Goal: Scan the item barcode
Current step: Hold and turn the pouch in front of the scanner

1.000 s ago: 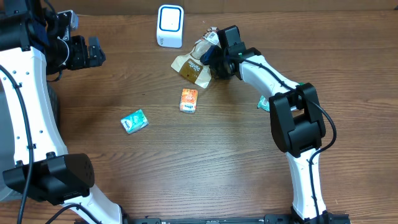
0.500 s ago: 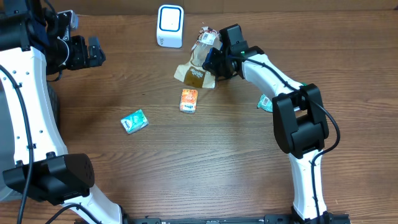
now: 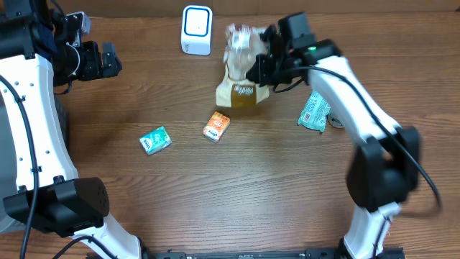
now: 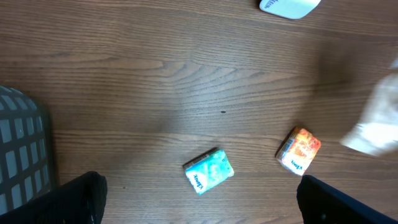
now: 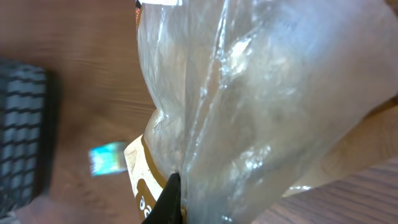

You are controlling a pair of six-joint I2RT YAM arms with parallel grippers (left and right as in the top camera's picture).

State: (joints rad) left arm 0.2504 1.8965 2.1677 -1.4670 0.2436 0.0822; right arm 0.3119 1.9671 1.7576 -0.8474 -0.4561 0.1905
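Note:
A clear plastic bag with a tan and brown label hangs tilted above the table, just right of the white barcode scanner. My right gripper is shut on the bag's right side. In the right wrist view the crinkled bag fills the frame, and one dark fingertip presses against the plastic. My left gripper hovers open and empty at the far left. Its two fingers frame the table in the left wrist view, where the bag is a blur at the right edge.
A teal packet and an orange packet lie mid-table, also seen as the teal packet and orange packet. A green packet lies under the right arm. A grey mesh object sits at the left.
The right gripper closed on the bag and lifted it up and to the right. The orange packet shifted slightly. The left arm stayed still.

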